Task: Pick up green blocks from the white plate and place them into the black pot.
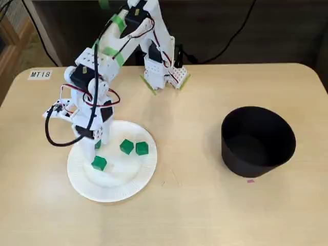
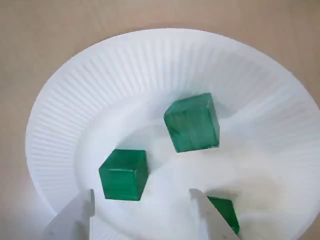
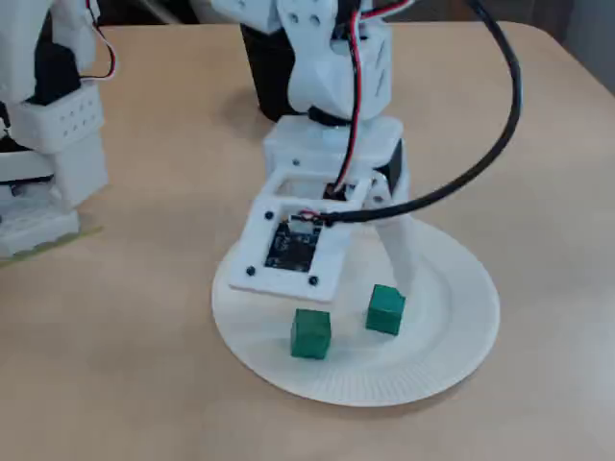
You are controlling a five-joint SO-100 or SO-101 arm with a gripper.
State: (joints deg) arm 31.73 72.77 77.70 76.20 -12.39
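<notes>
The pincer point(image 2: 141, 194) hangs spread wide low over the white plate point(image 2: 165, 55), apparently lined up so the nearest green block point(image 2: 122, 175) lies just ahead of its gap (three more lie nearby), the black pot point(image 1: 259, 138) standing well apart on the table point(image 1: 179, 210), to the right in a fixed view.

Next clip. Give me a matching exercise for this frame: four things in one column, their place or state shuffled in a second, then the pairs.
1. black pot
2. white plate
3. pincer
4. MT18 label

A. holds green blocks
B. open, just above the plate
C. upper left in a fixed view
D. right of the plate in a fixed view, apart from it

Pairs: 1-D, 2-A, 3-B, 4-C
</notes>
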